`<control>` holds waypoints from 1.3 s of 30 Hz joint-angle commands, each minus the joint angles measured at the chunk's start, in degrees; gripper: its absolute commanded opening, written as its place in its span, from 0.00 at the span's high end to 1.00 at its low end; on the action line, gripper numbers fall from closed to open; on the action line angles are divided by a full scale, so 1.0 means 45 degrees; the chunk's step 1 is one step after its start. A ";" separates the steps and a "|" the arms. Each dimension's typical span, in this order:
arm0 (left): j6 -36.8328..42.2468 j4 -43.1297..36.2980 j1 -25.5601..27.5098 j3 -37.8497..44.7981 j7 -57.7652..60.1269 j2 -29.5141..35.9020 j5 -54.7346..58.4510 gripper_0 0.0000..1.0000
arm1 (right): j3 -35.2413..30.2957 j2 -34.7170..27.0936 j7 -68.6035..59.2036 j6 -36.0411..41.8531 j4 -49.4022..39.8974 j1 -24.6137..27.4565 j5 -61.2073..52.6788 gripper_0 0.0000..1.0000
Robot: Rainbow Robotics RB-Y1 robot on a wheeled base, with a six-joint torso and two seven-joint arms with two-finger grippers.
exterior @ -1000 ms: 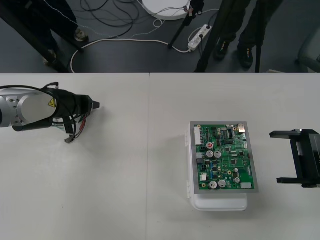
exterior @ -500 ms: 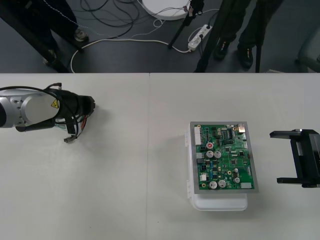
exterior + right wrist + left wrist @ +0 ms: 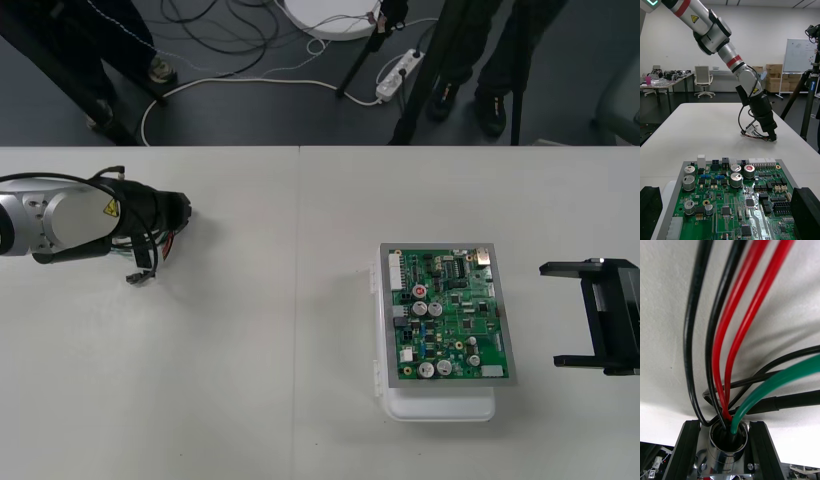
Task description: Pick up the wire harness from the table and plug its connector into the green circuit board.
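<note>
Left hand (image 3: 182, 212) in place, clamping harness (image 3: 790, 374) by round metal socket (image 3: 728, 452); right hand (image 3: 552, 314) spread open.

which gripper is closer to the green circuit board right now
Right. The right gripper sits open just beside the green circuit board; the left gripper is far across the table, shut on the wire harness.

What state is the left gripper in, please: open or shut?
Shut on the wire harness: the left gripper has its black fingers pressed against both sides of the round metal socket.
</note>
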 commanded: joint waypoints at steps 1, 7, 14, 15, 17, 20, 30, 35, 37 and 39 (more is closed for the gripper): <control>0.0489 0.0104 0.0082 -0.0087 -0.1586 -0.0186 0.0114 1.00 | -0.0017 0.0054 0.0148 -0.0168 0.0022 -0.0361 0.0055 0.00; 0.0509 -0.0579 0.0082 -0.0068 -0.1449 0.0322 0.0329 1.00 | -0.0037 0.0054 0.0148 -0.0168 0.0022 -0.0361 0.0074 0.00; 0.0431 -0.1907 0.0082 -0.0068 -0.1273 0.1299 0.0544 1.00 | -0.0017 0.0054 0.0109 -0.0168 0.0022 -0.0361 0.0055 0.00; 0.0313 -0.2064 0.0082 -0.0068 -0.1195 0.1455 0.0622 1.00 | -0.0037 0.0054 0.0109 -0.0168 0.0022 -0.0361 0.0055 0.00; 0.0216 -0.2278 0.0082 -0.0029 -0.1078 0.1670 0.0759 1.00 | -0.0017 0.0054 0.0089 -0.0168 0.0022 -0.0361 0.0074 0.00; 0.0177 -0.2669 0.0082 0.0010 -0.0882 0.1963 0.0973 1.00 | -0.0017 0.0054 0.0050 -0.0168 0.0022 -0.0342 0.0055 0.00; 0.0157 -0.3958 0.0082 0.0030 0.1657 0.3076 0.1442 1.00 | -0.0017 0.0054 -0.0087 -0.0168 0.0022 -0.0342 -0.0023 0.00; -0.0644 -0.4505 0.0082 0.0381 0.2946 0.3525 0.1638 1.00 | -0.0037 0.0054 -0.0184 -0.0168 0.0022 -0.0361 -0.0140 0.00; -0.1640 -0.4524 0.0082 0.0850 0.3532 0.3701 0.1755 1.00 | -0.0037 0.0054 -0.0223 -0.0168 0.0022 -0.0361 -0.0160 0.00; -0.2362 -0.4524 0.0082 0.1202 0.3903 0.3818 0.1872 1.00 | -0.0037 0.0054 -0.0223 -0.0168 0.0022 -0.0361 -0.0199 0.00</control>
